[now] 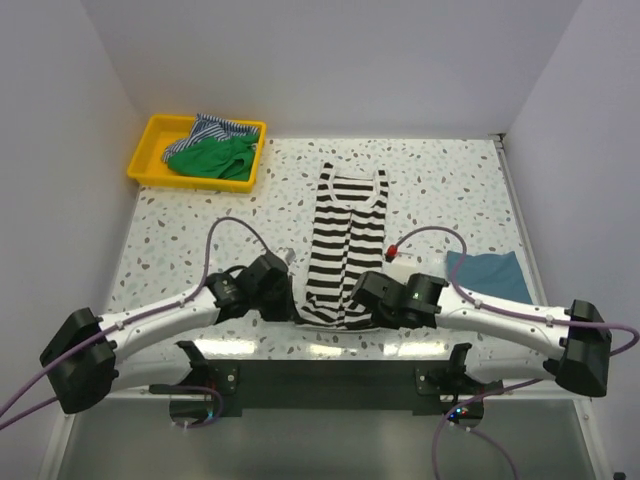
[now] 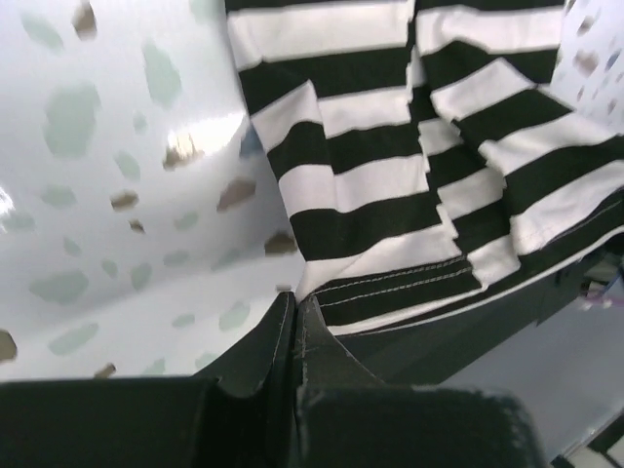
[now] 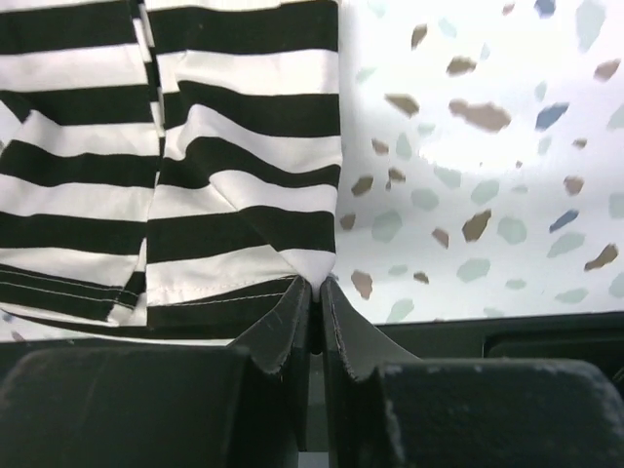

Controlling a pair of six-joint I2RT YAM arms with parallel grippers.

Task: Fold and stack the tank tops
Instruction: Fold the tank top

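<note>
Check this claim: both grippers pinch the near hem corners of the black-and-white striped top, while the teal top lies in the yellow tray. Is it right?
No. The top external view shows the teal top on the table beside the right arm, not in the yellow tray. The rest holds.

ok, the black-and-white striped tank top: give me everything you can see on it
The black-and-white striped cloth tank top is soft knit with bold horizontal bands, a scoop neck, two shoulder straps and a double-stitched hem. Its far part lies on the speckled white table, mid-table, with the straps at the far end and the hem lifted at the near edge. Both sides look folded inward, making a narrow strip with slight wrinkles. The left pincer is shut on its near-left hem corner and the right pincer on the near-right one.
</note>
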